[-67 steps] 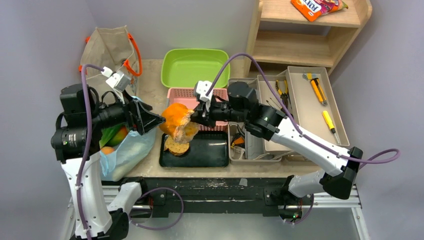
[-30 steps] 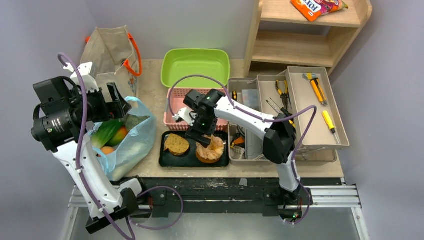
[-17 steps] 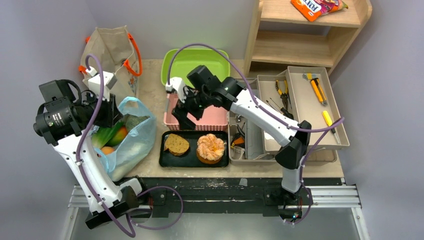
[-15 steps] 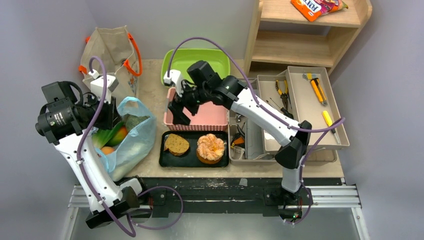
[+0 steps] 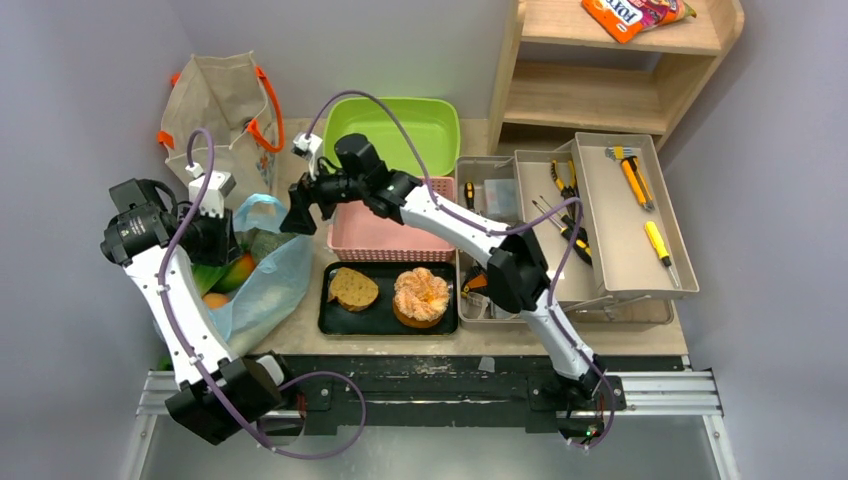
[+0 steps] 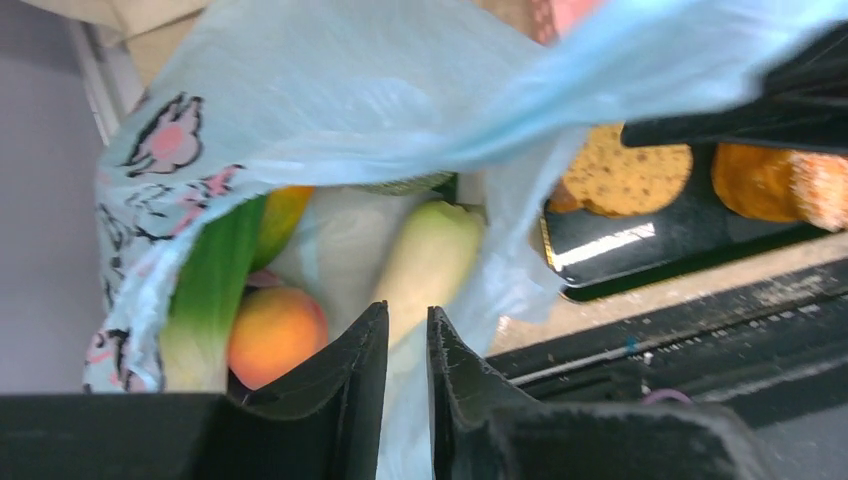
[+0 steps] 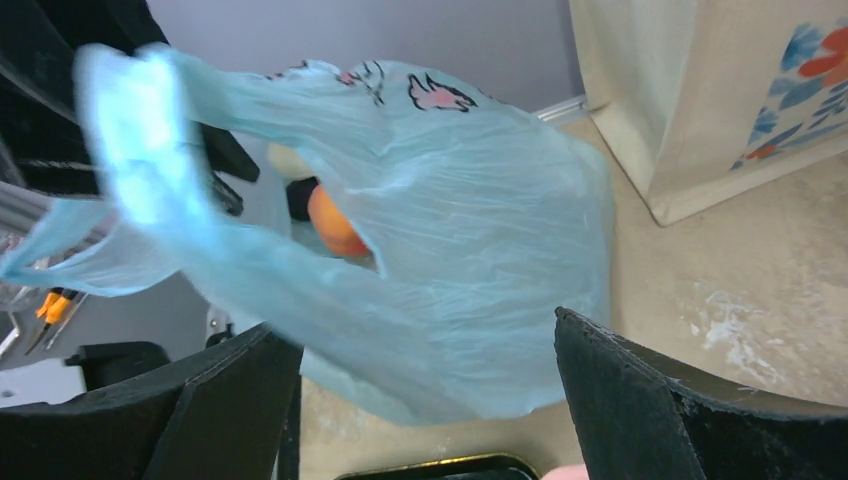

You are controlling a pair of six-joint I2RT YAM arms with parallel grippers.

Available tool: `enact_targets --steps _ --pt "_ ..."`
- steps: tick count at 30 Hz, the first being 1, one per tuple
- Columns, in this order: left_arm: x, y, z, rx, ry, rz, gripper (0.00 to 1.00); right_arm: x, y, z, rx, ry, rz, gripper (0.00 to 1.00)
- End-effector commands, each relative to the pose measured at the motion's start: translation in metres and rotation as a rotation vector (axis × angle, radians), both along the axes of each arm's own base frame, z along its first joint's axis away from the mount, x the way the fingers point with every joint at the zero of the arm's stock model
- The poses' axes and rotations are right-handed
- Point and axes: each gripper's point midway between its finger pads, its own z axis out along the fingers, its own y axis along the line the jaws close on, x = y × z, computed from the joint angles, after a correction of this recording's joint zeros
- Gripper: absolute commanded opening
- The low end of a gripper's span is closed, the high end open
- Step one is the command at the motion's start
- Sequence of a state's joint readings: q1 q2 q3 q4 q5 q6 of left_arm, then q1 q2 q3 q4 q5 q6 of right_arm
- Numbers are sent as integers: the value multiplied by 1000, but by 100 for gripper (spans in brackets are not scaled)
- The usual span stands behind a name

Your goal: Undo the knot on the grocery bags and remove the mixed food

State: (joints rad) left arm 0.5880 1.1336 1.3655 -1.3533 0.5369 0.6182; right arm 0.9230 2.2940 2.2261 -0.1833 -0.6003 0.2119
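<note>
Bag (image 5: 262, 285) open, fruit (image 6: 275, 335) inside — left tool (image 6: 408, 312) nearly shut but empty, right tool (image 7: 420, 335) spread

A workshop-like lab: tool trays (image 5: 612, 255), screwdrivers (image 5: 634, 180), pliers (image 5: 564, 176), bare grey walls (image 5: 90, 90).

two bags: one thin light-blue plastic bag (image 5: 262, 290) and one beige canvas tote (image 5: 215, 100). one black tray (image 5: 386, 320) with two baked rounds, a brown bread slice (image 5: 353, 288) and an orange-topped pastry (image 5: 421, 296). one green tub (image 5: 445, 135), one pink basket (image 5: 370, 238), one orange snack packet (image 5: 632, 14), two yellow-handled tools (image 5: 633, 178).
</note>
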Motion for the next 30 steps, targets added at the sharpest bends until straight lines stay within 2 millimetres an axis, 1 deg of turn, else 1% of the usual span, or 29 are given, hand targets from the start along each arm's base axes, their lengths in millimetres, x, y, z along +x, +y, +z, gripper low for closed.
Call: enact_targets --steps 1,2,3,4,5,6,7,9,11,13,15,17,19,22,24,26,28,30 --pt "38 34 2 117 -170 4 20 -4 27 51 170 -97 -6 93" --pt "41 38 -3 129 -169 -23 21 1 31 45 161 -112 -32 92" --pt "42 40 -9 142 -157 -68 21 8 35 37 148 -116 -71 88" --pt "41 40 -17 152 -137 -117 21 15 37 37 150 -113 -108 81" --pt "39 41 -24 170 -123 -164 22 23 38 32 144 -108 -142 72" --pt "38 43 -31 197 -113 -204 22 28 37 28 137 -115 -171 59" --pt "35 45 -41 220 -99 -231 24 31 36 27 136 -125 -186 45" --pt "25 46 -59 255 -61 -290 27 30 33 32 141 -127 -191 25" --pt "12 38 -74 255 -31 -338 30 26 28 34 142 -92 -173 9" --pt "-8 18 -87 223 -4 -434 31 22 26 36 158 -70 -149 0" --pt "-33 -3 -99 206 44 -532 31 22 25 35 154 -55 -139 0" --pt "-57 -18 -108 197 78 -583 30 22 23 37 160 -26 -133 0" --pt "-76 -26 -119 204 111 -618 30 26 20 37 168 -13 -141 0" --pt "-98 -34 -132 204 170 -656 30 26 16 36 168 13 -132 0" --pt "-111 -37 -139 214 212 -664 31 23 15 35 167 21 -119 0" --pt "-117 -32 -146 267 221 -643 32 20 14 31 159 32 -109 0" --pt "-121 -25 -154 329 227 -608 36 17 13 31 156 39 -101 0" --pt "-128 -18 -161 377 249 -574 45 14 12 29 150 42 -88 0"
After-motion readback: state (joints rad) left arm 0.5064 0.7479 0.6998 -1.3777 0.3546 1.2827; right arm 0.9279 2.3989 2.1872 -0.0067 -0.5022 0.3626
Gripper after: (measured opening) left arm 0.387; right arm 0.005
